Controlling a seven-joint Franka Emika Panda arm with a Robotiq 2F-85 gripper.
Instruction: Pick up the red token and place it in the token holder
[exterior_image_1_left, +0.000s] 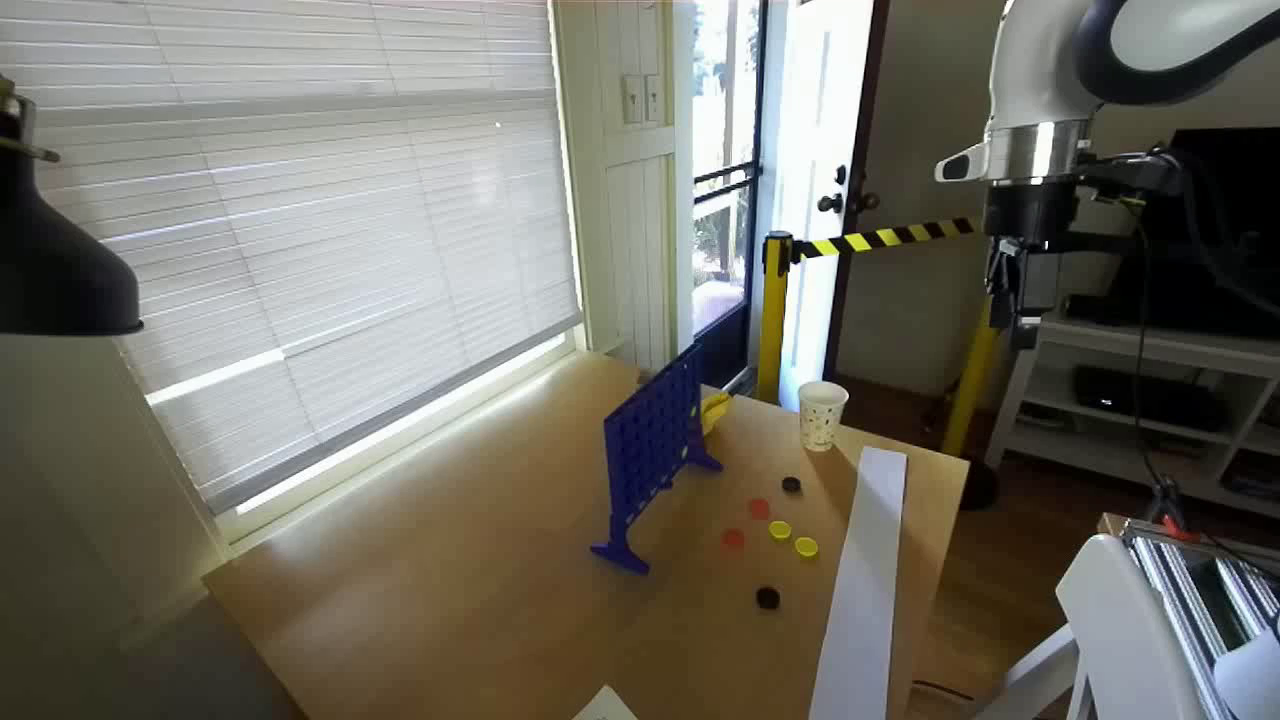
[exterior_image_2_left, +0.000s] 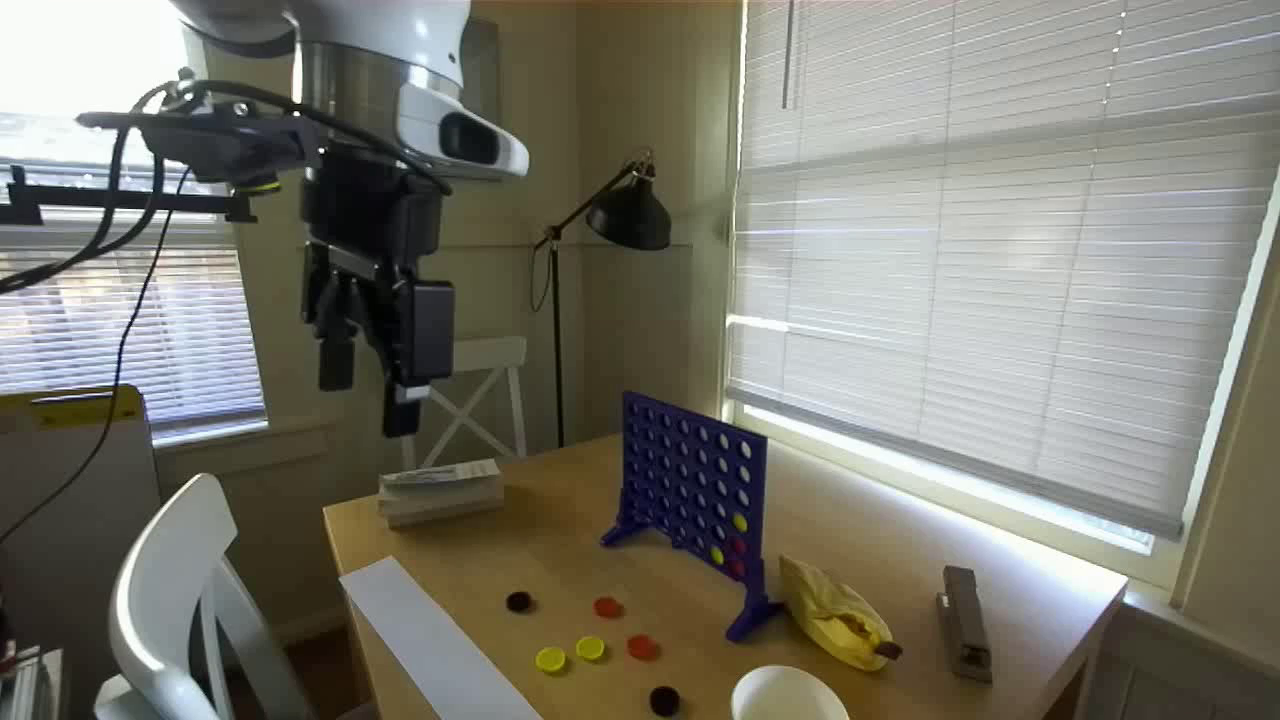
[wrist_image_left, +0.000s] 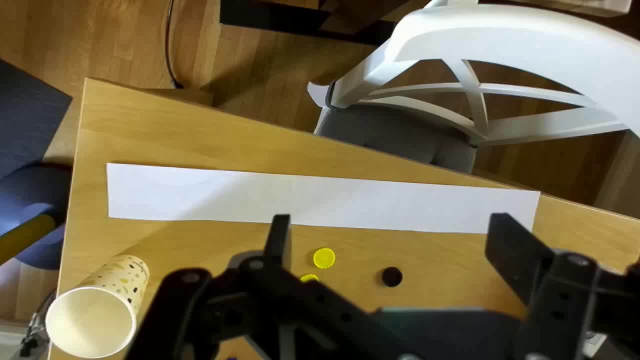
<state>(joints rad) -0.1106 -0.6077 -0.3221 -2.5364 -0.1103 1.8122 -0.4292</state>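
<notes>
Two red tokens lie flat on the table in both exterior views: one red token (exterior_image_1_left: 733, 538) (exterior_image_2_left: 607, 607) and another red token (exterior_image_1_left: 759, 508) (exterior_image_2_left: 642, 647). The blue token holder (exterior_image_1_left: 655, 440) (exterior_image_2_left: 690, 470) stands upright beside them. In an exterior view it holds a few yellow and red discs in its lower columns at one end. My gripper (exterior_image_1_left: 1017, 318) (exterior_image_2_left: 370, 395) (wrist_image_left: 392, 220) is open and empty, high above the table. The red tokens do not show in the wrist view, and only a blue speck shows at its bottom edge.
Yellow discs (exterior_image_1_left: 806, 547) (wrist_image_left: 324, 258) and black discs (exterior_image_1_left: 767, 598) (wrist_image_left: 392, 276) lie near the red tokens. A paper cup (exterior_image_1_left: 822, 418), a white strip (exterior_image_1_left: 865, 590), a yellow banana-like thing (exterior_image_2_left: 835, 610), a stapler (exterior_image_2_left: 965, 625) and a white block (exterior_image_2_left: 440, 492) are on the table.
</notes>
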